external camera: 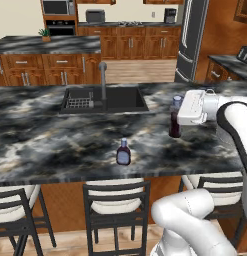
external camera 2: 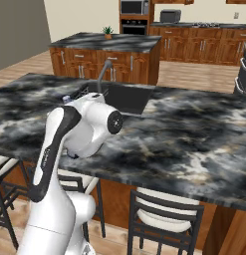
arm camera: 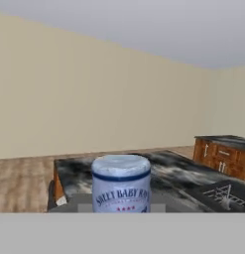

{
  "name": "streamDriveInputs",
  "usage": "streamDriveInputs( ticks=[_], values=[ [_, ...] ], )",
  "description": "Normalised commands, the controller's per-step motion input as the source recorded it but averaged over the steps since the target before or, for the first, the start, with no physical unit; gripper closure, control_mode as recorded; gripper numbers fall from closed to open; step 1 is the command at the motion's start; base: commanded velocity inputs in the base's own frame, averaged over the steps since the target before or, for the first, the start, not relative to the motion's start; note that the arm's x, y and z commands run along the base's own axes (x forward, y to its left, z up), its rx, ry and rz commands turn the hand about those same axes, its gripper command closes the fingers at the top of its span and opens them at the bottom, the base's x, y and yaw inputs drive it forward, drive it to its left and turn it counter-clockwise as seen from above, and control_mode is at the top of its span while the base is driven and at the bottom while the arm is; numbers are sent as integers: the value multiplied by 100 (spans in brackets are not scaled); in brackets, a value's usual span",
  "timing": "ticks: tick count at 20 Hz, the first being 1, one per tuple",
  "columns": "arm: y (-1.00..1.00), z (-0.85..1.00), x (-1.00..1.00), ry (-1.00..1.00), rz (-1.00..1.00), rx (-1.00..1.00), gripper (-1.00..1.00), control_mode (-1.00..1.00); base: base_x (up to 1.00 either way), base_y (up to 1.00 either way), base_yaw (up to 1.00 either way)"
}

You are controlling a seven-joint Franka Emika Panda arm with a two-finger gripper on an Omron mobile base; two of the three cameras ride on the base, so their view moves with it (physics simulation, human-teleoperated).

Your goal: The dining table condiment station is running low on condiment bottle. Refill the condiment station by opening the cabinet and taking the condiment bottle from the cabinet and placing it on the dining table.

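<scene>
The end effector [external camera: 181, 116] is closed around the condiment bottle [external camera: 174, 119], which it holds upright over the right part of the counter [external camera: 55, 140], with the base well above the stone. The risk, as it seems, is in the release: if the bottle is let go while not flat on the stone, it may tip and roll, because it is narrow and tall. A sideways retreat could also knock it over. Nearer, a second dark bottle [external camera: 123, 152] stands well apart to the left. The surface is glossy marbled stone, with an inset sink [external camera: 117, 98] and tap [external camera: 102, 80] farther back. Stools [external camera: 115, 205] stand at the near edge; wooden base cabinets [external camera: 130, 42] line the far wall.
</scene>
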Motion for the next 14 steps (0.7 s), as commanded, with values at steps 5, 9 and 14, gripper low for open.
streamDriveInputs(
  ticks=[5,9,14],
  values=[
    [4,-34,61,7,9,10,100,-100,0,0,0],
    [3,-13,33,13,4,0,100,-100,0,0,0],
    [0,-26,29,6,9,0,100,-100,0,0,0]
  ],
)
